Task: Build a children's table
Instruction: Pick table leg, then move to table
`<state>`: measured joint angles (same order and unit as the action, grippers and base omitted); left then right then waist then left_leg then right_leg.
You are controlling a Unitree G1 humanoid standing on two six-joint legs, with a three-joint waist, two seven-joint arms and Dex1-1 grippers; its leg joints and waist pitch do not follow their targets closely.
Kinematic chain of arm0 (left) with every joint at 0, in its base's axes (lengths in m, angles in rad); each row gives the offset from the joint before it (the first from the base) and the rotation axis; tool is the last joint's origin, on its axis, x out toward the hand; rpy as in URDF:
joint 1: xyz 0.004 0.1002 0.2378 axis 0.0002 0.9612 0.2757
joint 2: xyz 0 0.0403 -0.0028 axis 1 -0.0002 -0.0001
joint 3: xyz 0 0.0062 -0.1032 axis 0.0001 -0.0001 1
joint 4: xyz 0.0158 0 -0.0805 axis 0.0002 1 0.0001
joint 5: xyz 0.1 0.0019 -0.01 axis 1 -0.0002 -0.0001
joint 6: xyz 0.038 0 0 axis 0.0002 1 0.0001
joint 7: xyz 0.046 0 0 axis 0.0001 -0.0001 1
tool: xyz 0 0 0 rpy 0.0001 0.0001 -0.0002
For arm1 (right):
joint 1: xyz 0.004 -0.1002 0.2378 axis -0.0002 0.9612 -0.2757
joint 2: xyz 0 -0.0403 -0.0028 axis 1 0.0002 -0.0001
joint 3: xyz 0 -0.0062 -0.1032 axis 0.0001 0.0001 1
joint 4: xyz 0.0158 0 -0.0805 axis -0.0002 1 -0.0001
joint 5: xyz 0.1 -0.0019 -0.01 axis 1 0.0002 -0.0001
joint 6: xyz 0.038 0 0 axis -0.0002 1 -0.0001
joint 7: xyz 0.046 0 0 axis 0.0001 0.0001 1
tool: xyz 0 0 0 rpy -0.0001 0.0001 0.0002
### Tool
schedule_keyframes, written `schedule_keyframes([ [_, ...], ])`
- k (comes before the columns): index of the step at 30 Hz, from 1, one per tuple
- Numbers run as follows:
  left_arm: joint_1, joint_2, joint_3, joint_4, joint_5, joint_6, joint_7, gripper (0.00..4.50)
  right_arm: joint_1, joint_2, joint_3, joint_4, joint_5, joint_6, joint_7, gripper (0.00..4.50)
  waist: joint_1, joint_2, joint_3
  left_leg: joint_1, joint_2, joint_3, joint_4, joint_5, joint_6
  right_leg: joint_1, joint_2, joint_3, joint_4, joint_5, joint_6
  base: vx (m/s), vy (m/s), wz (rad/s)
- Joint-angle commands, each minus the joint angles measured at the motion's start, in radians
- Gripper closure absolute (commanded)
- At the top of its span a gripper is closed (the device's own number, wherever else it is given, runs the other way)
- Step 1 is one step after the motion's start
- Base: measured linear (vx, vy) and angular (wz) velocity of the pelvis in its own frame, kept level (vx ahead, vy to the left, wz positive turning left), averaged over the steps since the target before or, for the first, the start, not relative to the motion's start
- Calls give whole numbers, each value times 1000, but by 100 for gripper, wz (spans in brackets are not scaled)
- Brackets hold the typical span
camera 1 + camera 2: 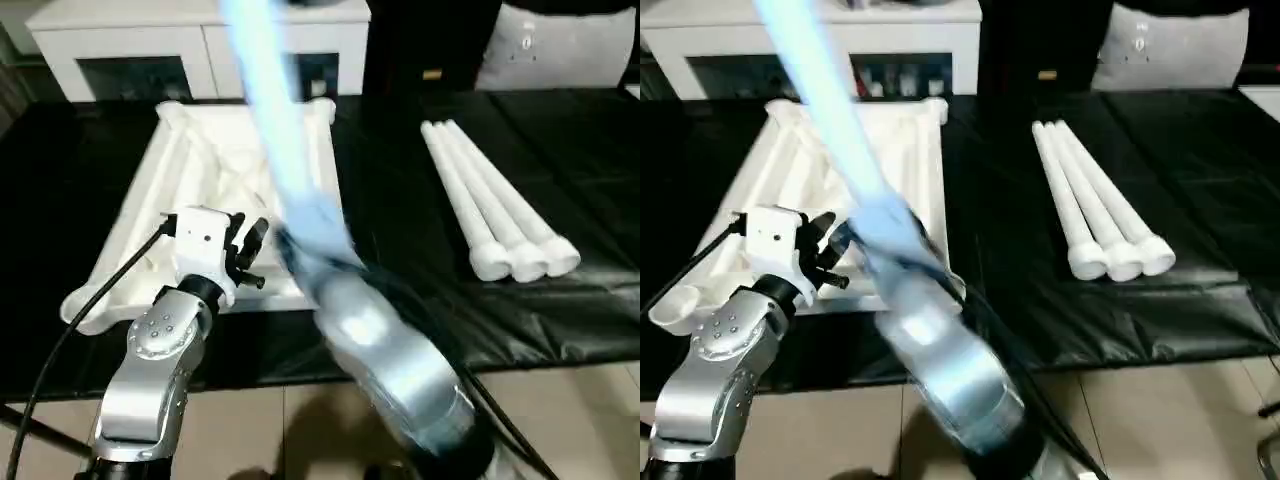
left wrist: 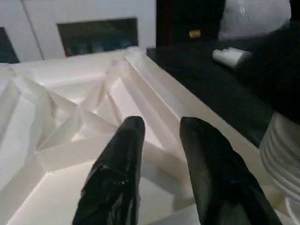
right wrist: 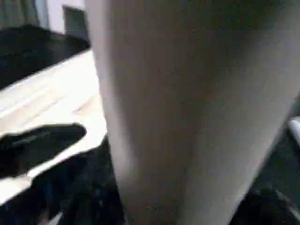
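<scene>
1. While the children's table top (image 1: 215,180) lies upside down on the black-covered work table (image 1: 400,200), its ribbed underside faces up and its near edge sits close to the work table's front.
2. Three white legs (image 1: 490,215) lie side by side, touching, well apart from the top on the robot's right, flared ends toward the robot.
3. A fourth leg (image 1: 270,110) stands steeply over the top, blurred, at the end of the right arm; the right gripper (image 1: 315,240) is clamped on it.
4. Over the top's near ribs, the left gripper (image 2: 161,140) has its two black fingers (image 2: 129,145) spread, nothing between them.
</scene>
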<state>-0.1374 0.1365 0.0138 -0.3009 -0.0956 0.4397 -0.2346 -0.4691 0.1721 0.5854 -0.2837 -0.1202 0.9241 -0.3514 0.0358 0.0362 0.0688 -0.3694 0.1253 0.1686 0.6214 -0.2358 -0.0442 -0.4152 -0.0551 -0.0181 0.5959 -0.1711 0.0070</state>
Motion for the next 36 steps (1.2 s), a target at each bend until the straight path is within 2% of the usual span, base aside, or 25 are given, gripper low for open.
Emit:
schedule_keyframes([
  [1, -19, 23, 32, 1, -16, 27, -1, 297, -89, 254, -46, 0, -89, 78, -94, 259, -4, 21, -58, 11, 74, -43, -96, -134, -116, 45, -64, 45, -40, -24, -127, 0, 0, 0],
  [2, -42, 47, 52, 7, -52, 31, -44, 297, -126, 224, -136, -47, -109, 112, -146, 259, 2, 19, -61, 10, 67, -41, -91, -75, -126, 50, -62, 43, -32, 50, -126, 0, 0, 0],
  [3, -62, 82, 54, 5, -77, 37, -97, 297, -87, 56, -322, -163, -48, 103, -76, 259, 5, 19, -62, 13, 65, -39, -90, -72, -124, 51, -60, 43, -31, 59, -119, 0, 0, 0],
  [4, -69, 95, 54, 3, -85, 41, -117, 297, -57, -31, -418, -202, -1, 85, -24, 259, 13, 22, -69, 20, 68, -36, -88, -68, -119, 51, -60, 41, -23, 85, -97, 0, 0, 0],
  [5, -83, 118, 54, 2, -99, 49, -149, 297, -1, -189, -589, -233, 95, 32, 76, 259, 23, 19, -63, 25, 72, -37, -93, -79, -127, 50, -58, 36, -23, 80, -77, 0, 0, 0],
  [6, -100, 133, 57, 13, -90, 47, -152, 297, 49, -311, -689, -204, 165, -41, 169, 259, 32, 21, -62, 33, 75, -35, -92, -83, -138, 45, -58, 35, -23, 77, -66, 0, 0, 0],
  [7, -133, 145, 76, 50, -70, 44, -128, 297, 101, -430, -776, -91, 226, -175, 277, 259, 44, 18, -62, 40, 77, -32, -96, -135, -150, 49, -60, 36, -23, 41, -56, 0, 0, 0],
  [8, -139, 148, 79, 59, -62, 39, -121, 297, 110, -440, -785, -68, 233, -202, 289, 259, 47, 14, -57, 45, 68, -27, -93, -169, -145, 42, -60, 40, -33, 4, -80, 0, 0, 0],
  [9, -149, 152, 84, 76, -49, 31, -108, 297, 126, -455, -801, -29, 246, -247, 308, 259, 41, 8, -59, 26, 65, -29, -91, -147, -123, 59, -71, 47, -34, 14, -104, 0, 0, 0],
  [10, -159, 155, 90, 93, -37, 20, -94, 297, 144, -465, -813, 10, 260, -295, 327, 259, 45, 0, -71, 9, 63, -35, -82, -74, -71, 81, -86, 50, -31, 49, -142, 0, 0, 0],
  [11, -166, 154, 96, 103, -35, 16, -86, 297, 159, -472, -816, 37, 268, -327, 342, 259, 37, -9, -71, -2, 63, -37, -75, -25, -19, 89, -93, 53, -30, 78, -178, 0, 0, 0],
  [12, -173, 150, 101, 110, -35, 12, -77, 297, 177, -480, -811, 79, 276, -367, 364, 259, 32, -8, -73, -4, 64, -37, -73, -7, 4, 91, -96, 53, -31, 80, -199, 0, 0, 0],
  [13, -177, 145, 103, 112, -36, 11, -71, 297, 188, -485, -803, 111, 285, -395, 386, 259, 30, -8, -72, -3, 66, -36, -69, -11, 25, 86, -99, 53, -35, 64, -216, 0, 0, 0],
  [14, -179, 139, 97, 112, -38, 10, -68, 297, 199, -489, -781, 156, 294, -425, 426, 259, 20, -9, -70, -1, 69, -34, -68, -41, 60, 86, -98, 49, -44, -50, -258, -28, -51, 0],
  [16, -176, 140, 85, 113, -42, 6, -72, 297, 199, -471, -776, 165, 300, -415, 491, 259, 15, -7, -66, 2, 72, -30, -66, -67, 80, 79, -92, 47, -55, -160, -260, -14, -26, 0],
  [17, -177, 141, 81, 116, -47, 6, -75, 297, 199, -464, -773, 161, 294, -406, 525, 259, 15, -1, -64, 6, 75, -28, -66, -90, 85, 71, -87, 45, -59, -222, -253, 0, 0, 0],
  [20, -184, 139, 81, 126, -56, 6, -81, 297, 201, -480, -764, 173, 325, -434, 600, 259, 22, 1, -62, 15, 83, -28, -73, -120, 71, 59, -79, 39, -66, -296, -231, 0, 0, 0],
  [21, -185, 138, 81, 128, -55, 5, -81, 297, 200, -482, -762, 177, 330, -441, 609, 259, 24, 2, -63, 17, 82, -27, -73, -125, 69, 58, -79, 38, -66, -294, -230, 0, 0, 0],
  [23, -188, 126, 78, 138, -50, -4, -83, 297, 187, -486, -746, 186, 375, -480, 678, 259, 28, -3, -62, 18, 84, -27, -76, -149, 65, 54, -76, 34, -66, -297, -227, 0, 0, 0],
  [24, -188, 120, 76, 139, -50, -6, -81, 297, 182, -492, -730, 191, 394, -501, 697, 259, 29, -1, -64, 18, 85, -28, -77, -157, 64, 54, -79, 33, -65, -298, -222, 0, 0, 0],
  [27, -179, 117, 65, 134, -49, -6, -76, 297, 174, -484, -712, 187, 370, -519, 703, 259, 31, -17, -68, 14, 86, -26, -76, -126, 72, 56, -82, 30, -62, -260, -224, 0, 0, 0],
  [29, -174, 116, 55, 130, -45, -12, -74, 297, 167, -470, -706, 181, 362, -518, 722, 259, 33, -11, -71, 10, 87, -28, -75, -96, 79, 56, -84, 28, -56, -226, -231, 0, 0, 0],
  [31, -173, 117, 46, 124, -45, -1, -78, 297, 162, -471, -692, 172, 373, -494, 744, 259, 33, -14, -74, 7, 89, -28, -73, -68, 93, 59, -85, 25, -51, -180, -239, 0, 0, 0],
  [32, -173, 119, 37, 124, -42, -3, -84, 297, 156, -477, -687, 170, 398, -469, 763, 259, 34, -12, -75, 5, 89, -29, -72, -54, 99, 61, -85, 24, -48, -158, -245, 0, 0, 0],
  [36, -171, 117, 27, 124, -45, -6, -96, 297, 158, -485, -674, 137, 441, -419, 772, 259, 34, -13, -71, 3, 88, -28, -72, -59, 108, 62, -87, 25, -51, -164, -247, 0, 0, 0],
])
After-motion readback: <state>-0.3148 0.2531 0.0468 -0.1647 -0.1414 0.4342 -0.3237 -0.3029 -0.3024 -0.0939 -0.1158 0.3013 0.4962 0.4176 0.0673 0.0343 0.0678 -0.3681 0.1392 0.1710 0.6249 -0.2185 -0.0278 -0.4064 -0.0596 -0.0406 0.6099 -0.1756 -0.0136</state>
